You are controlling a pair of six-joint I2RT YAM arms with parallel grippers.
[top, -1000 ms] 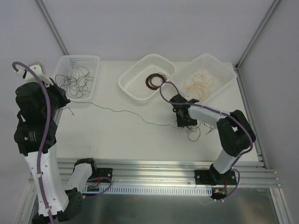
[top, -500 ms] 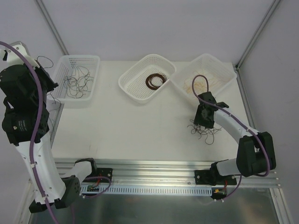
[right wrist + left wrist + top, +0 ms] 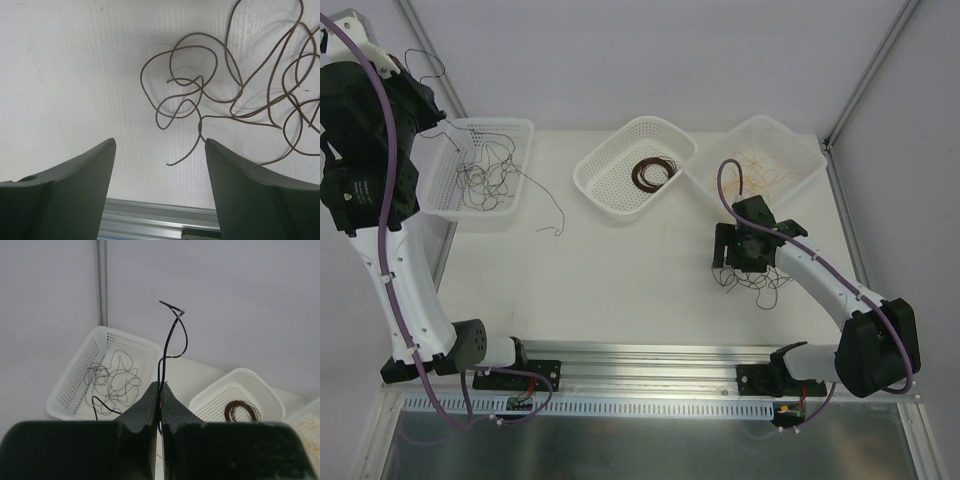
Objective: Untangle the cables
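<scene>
My left gripper (image 3: 433, 117) is raised high at the far left and is shut on a thin black cable (image 3: 172, 335). The cable's end curls up above the jaws. Its tail hangs past the left basket (image 3: 520, 128) and ends on the table (image 3: 558, 212). That basket holds several loose black cables (image 3: 485, 172). My right gripper (image 3: 740, 262) is open and empty, just above a small tangle of dark brown cables (image 3: 756, 285). In the right wrist view the tangle (image 3: 200, 95) lies ahead of the spread fingers (image 3: 75, 180), with one wire end between them.
The middle basket (image 3: 592, 190) holds a coiled dark brown bundle (image 3: 653, 172), also seen in the left wrist view (image 3: 243, 412). The right basket (image 3: 802, 178) holds tan-orange wires (image 3: 760, 165). An aluminium rail (image 3: 650, 360) runs along the near table edge.
My left arm has lifted up and left, pulling the black cable free of the tangle; its tail now lies by the left basket. My right gripper rose a little over the tangle.
</scene>
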